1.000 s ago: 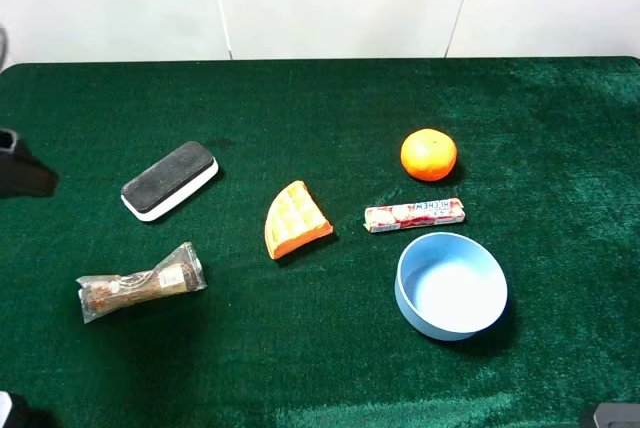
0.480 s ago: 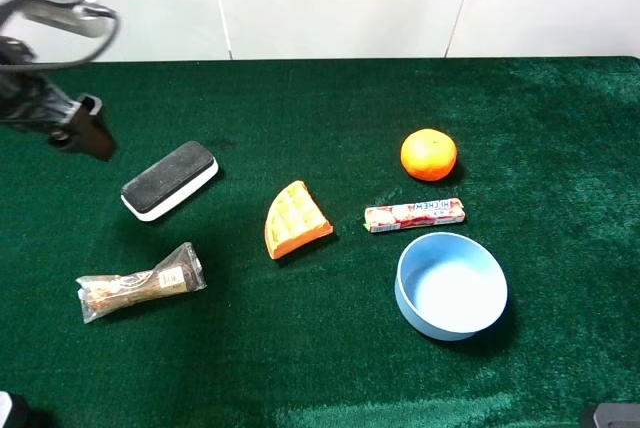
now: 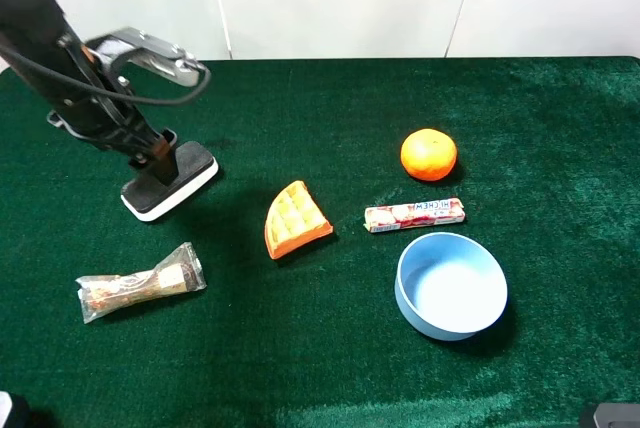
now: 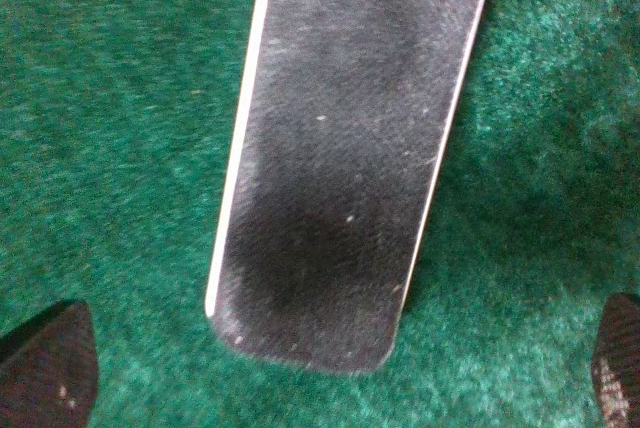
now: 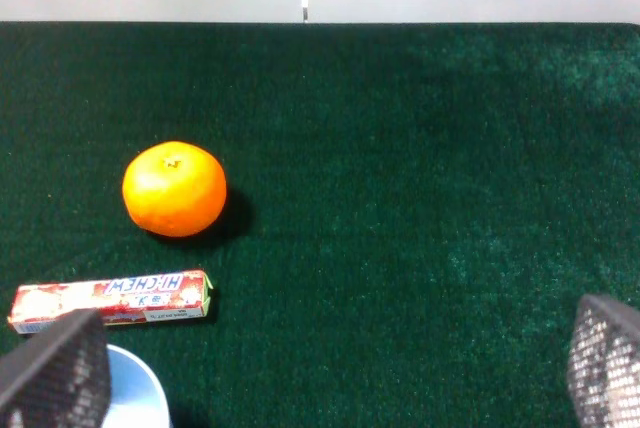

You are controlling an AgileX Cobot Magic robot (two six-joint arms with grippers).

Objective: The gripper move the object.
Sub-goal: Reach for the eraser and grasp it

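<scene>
Eraser [image 4: 345, 148] with the black felt top lies flat right under my left claw [image 3: 160, 160], on the left part of the green cloth [image 3: 330, 348]. My fingers [image 4: 45, 368] stand wide apart, one on each side of its near end, and they do not touch it. Nothing is gripped, so I judge the moving is not yet begun: lowering, closing and carrying are all left to do. A little further lie a wrapped snack bar [image 3: 140, 283] and an orange waffle piece [image 3: 295, 220]. Far across, my right claw [image 5: 330, 368] is also spread and empty, near the candy roll [image 5: 110, 300] and the orange [image 5: 174, 188].
</scene>
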